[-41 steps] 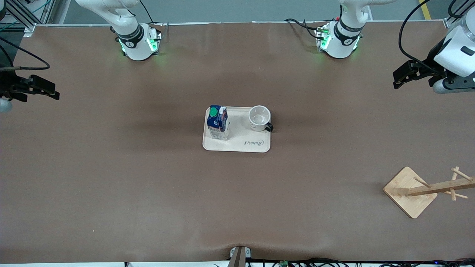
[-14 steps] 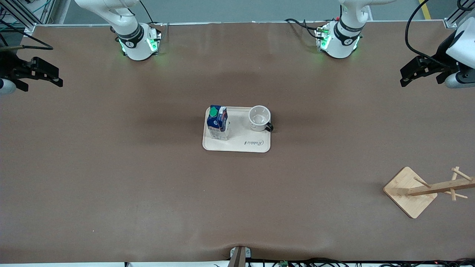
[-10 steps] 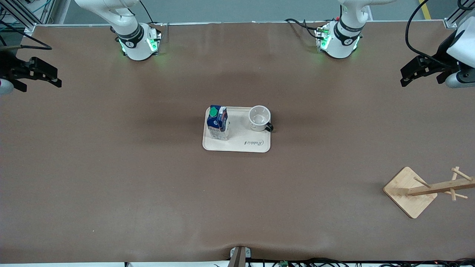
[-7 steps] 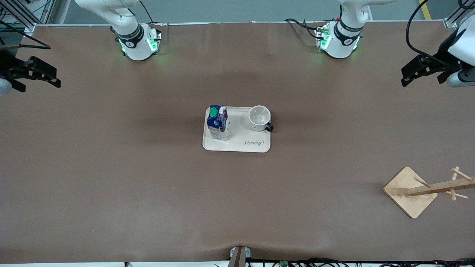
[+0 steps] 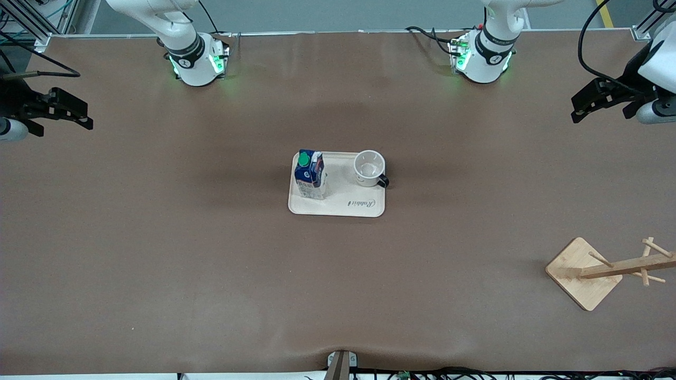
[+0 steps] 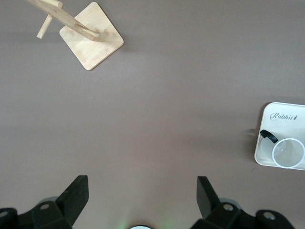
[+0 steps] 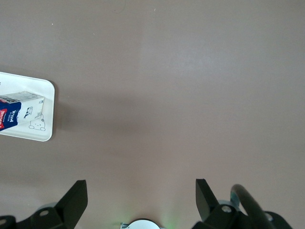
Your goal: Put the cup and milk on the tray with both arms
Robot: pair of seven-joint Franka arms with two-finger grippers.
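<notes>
The cream tray (image 5: 338, 207) lies mid-table. The milk carton (image 5: 309, 173) stands upright on it toward the right arm's end. The white cup (image 5: 369, 169) stands upright on it toward the left arm's end, black handle out. My left gripper (image 5: 576, 109) is open and empty, raised over the left arm's end of the table. My right gripper (image 5: 84, 117) is open and empty over the right arm's end. The left wrist view shows the cup (image 6: 288, 153) on the tray (image 6: 281, 119). The right wrist view shows the milk (image 7: 19, 112) on the tray (image 7: 45, 136).
A wooden rack with pegs on a square base (image 5: 583, 273) stands near the front camera toward the left arm's end; it also shows in the left wrist view (image 6: 91, 42). The brown table (image 5: 211, 264) spreads around the tray.
Both grippers have drawn a little farther up and outward from the tray, then the right one shifted slightly. The cup, milk and tray have not moved.
</notes>
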